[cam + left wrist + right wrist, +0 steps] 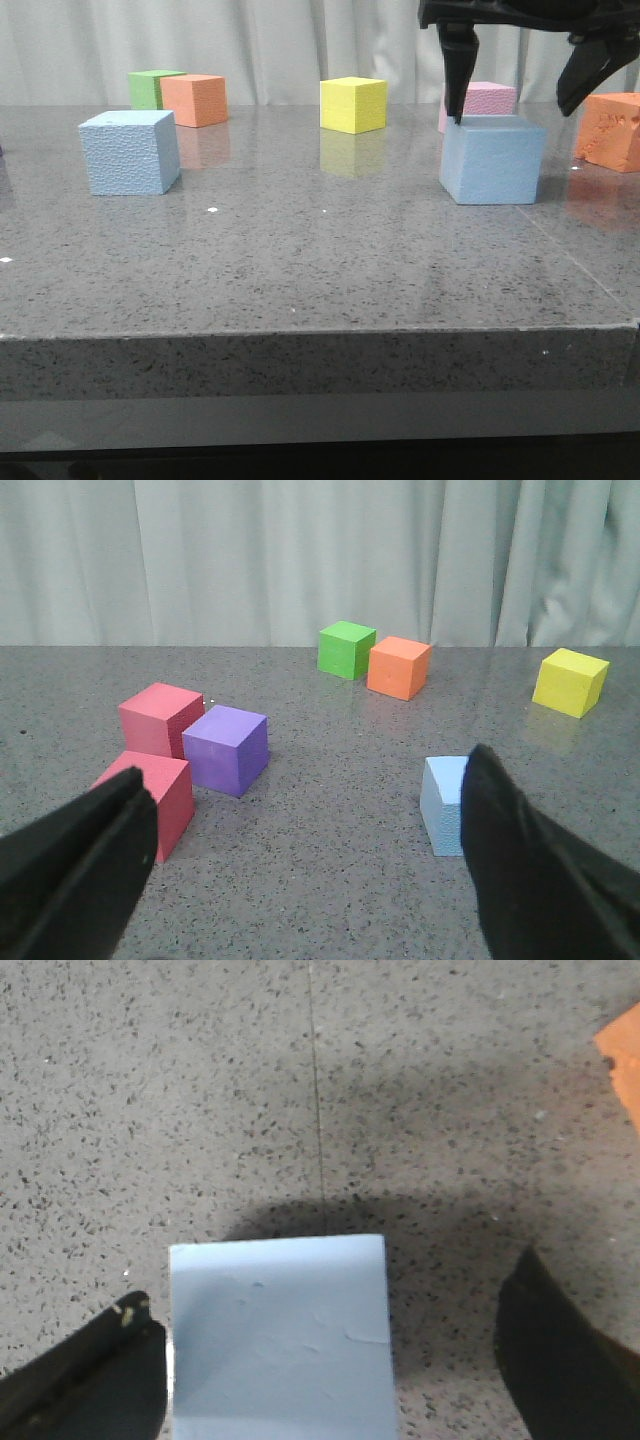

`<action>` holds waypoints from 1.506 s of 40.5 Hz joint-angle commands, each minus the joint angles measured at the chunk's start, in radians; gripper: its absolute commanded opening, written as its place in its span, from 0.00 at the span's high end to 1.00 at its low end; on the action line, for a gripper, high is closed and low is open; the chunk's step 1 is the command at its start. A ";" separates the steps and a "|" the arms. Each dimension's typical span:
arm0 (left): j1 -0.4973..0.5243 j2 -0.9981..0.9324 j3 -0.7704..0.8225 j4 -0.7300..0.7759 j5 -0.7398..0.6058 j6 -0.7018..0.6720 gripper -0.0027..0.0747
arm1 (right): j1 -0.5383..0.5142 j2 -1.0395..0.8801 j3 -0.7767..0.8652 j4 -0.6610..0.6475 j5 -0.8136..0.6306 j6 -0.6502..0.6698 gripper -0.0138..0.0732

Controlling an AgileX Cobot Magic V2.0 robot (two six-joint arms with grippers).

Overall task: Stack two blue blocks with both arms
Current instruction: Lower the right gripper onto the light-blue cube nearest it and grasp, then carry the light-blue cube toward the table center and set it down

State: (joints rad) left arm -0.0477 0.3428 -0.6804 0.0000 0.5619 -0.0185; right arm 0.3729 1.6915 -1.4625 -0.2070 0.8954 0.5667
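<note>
The right gripper point(520, 95) hangs spread wide over the right blue block point(492, 158), one prong tip touching the block's top rear-left corner and the other prong raised well clear to the right; in the right wrist view the block point(280, 1335) sits between the prongs, close against one and apart from the other. This block stands on the speckled grey table point(300, 260) just in front of a pink cube point(485, 98), with an orange cube point(612, 130) near on its right. The left blue block point(130, 150) rests far to the left, well apart, bare table between them. The left gripper point(300, 855) is open wide, holding nothing, that block point(445, 802) beside one prong.
</note>
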 commanded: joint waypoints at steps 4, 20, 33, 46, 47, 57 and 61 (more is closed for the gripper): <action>0.002 0.018 -0.028 0.000 -0.079 -0.006 0.18 | -0.004 -0.037 -0.037 -0.001 -0.059 0.002 0.08; 0.002 0.018 -0.028 0.000 -0.079 -0.006 0.18 | -0.002 -0.028 -0.037 0.016 -0.056 -0.026 0.08; 0.002 0.018 -0.028 0.000 -0.079 -0.006 0.18 | -0.001 0.049 -0.037 0.029 -0.009 -0.026 0.10; 0.002 0.018 -0.028 0.000 -0.079 -0.006 0.18 | -0.001 0.047 -0.040 0.096 -0.005 -0.071 0.36; 0.002 0.018 -0.028 0.000 -0.079 -0.006 0.18 | -0.001 0.046 -0.040 0.101 -0.003 -0.071 0.37; 0.002 0.018 -0.028 0.000 -0.079 -0.006 0.18 | 0.037 0.031 -0.082 0.103 0.044 -0.071 0.38; 0.002 0.018 -0.028 0.000 -0.079 -0.006 0.18 | 0.070 0.033 -0.121 0.103 0.043 -0.069 0.38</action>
State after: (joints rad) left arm -0.0477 0.3428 -0.6804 0.0000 0.5619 -0.0185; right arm 0.4193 1.7860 -1.5227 -0.0979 0.9581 0.5083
